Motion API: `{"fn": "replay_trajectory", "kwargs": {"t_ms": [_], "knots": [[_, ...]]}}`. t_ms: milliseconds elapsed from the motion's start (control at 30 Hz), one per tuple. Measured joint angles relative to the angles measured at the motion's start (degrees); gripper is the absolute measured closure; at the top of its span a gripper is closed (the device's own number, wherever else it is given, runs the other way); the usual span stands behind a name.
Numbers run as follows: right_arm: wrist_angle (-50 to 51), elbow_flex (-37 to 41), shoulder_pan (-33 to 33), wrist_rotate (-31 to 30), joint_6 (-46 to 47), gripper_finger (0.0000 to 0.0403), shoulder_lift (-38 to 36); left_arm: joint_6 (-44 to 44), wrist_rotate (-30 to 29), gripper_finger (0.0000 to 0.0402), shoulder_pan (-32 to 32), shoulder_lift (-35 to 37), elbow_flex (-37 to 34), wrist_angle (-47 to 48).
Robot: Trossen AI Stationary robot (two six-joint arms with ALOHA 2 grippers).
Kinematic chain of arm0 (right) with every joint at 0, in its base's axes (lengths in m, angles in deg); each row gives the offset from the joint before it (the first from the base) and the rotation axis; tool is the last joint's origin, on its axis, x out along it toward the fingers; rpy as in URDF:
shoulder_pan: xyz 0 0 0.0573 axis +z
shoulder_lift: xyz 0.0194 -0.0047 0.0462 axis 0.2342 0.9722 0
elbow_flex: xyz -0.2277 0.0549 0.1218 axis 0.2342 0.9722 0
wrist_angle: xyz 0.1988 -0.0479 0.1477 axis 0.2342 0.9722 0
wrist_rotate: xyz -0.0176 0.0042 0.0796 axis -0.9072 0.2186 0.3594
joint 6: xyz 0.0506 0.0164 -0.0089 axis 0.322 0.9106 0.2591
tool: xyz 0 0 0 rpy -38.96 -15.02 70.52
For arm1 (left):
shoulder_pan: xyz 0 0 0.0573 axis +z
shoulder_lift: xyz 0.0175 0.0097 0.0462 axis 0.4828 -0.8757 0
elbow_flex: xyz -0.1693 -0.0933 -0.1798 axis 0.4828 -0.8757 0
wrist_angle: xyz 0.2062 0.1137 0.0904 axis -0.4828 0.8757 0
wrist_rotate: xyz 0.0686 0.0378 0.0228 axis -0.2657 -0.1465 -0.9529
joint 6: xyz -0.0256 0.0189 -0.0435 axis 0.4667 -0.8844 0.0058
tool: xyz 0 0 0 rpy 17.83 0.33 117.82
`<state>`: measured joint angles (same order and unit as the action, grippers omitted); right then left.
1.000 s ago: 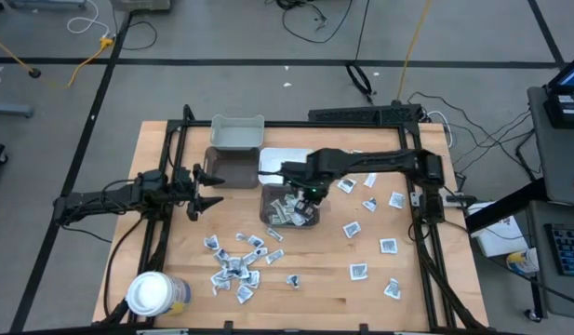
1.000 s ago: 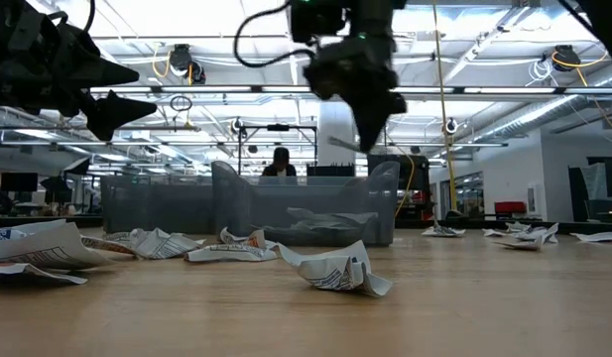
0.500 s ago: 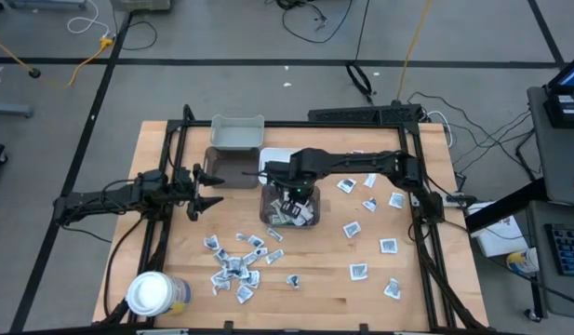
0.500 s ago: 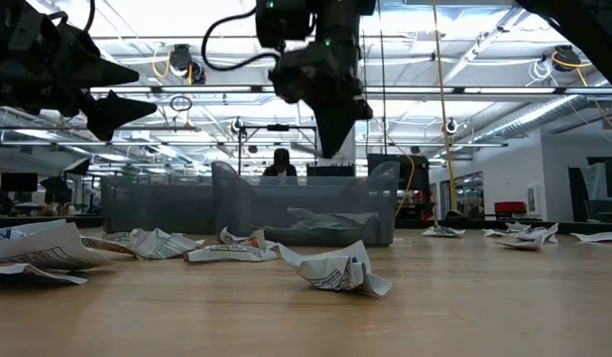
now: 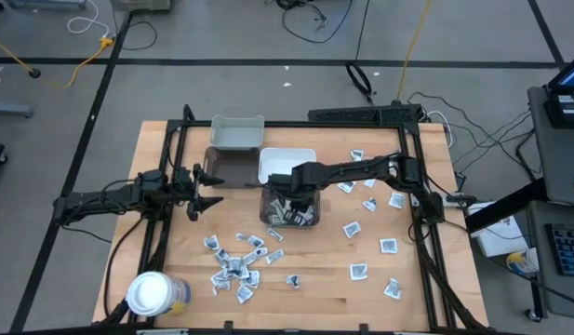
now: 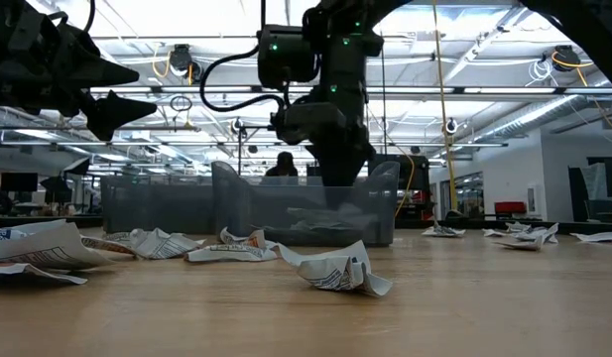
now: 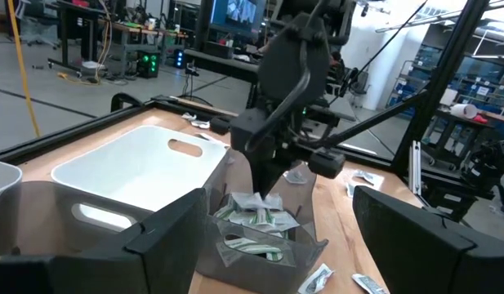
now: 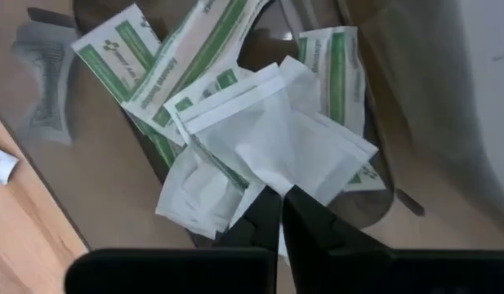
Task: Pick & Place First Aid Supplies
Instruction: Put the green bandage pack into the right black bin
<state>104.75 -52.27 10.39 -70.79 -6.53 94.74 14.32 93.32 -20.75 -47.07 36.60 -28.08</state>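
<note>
At the high view's centre the right gripper [image 5: 288, 197], fingers pinching a white packet [image 8: 272, 151], hangs in the clear bin [image 5: 288, 210], so part them low over the pile and lift straight out; the left gripper [image 5: 205, 193], fingers spread, waits left of centre.

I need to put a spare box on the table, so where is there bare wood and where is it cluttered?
Bare wood lies along the near edge between the jar and the packets on the right, and at the far right corner. Crowded: the crumpled packets near the left and the bins where the right gripper works.
</note>
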Motion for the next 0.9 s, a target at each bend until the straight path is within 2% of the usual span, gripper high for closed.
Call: {"fn": "replay_trajectory", "kwargs": {"t_ms": [133,400,533,667,900], "knots": [[-0.1,0.0,0.2,0.0,-1.3,0.0356,0.0,0.0,0.0,0.0091,0.0,0.0,0.0,0.0],[0.0,0.0,0.2,0.0,-1.8,0.0222,0.0,0.0,0.0,0.0091,0.0,0.0,0.0,0.0],[2.6,-1.8,0.3,0.2,-2.4,0.0169,0.0,0.0,0.0,0.0091,0.0,0.0,0.0,0.0],[4.4,-4.4,-0.3,0.2,0.2,0.0146,-1.6,0.0,0.0,0.0091,0.0,0.0,0.0,0.0],[4.4,-4.7,-1.7,-0.9,11.7,0.0144,-4.8,0.0,0.0,0.0091,0.0,0.0,0.0,0.0]]}}
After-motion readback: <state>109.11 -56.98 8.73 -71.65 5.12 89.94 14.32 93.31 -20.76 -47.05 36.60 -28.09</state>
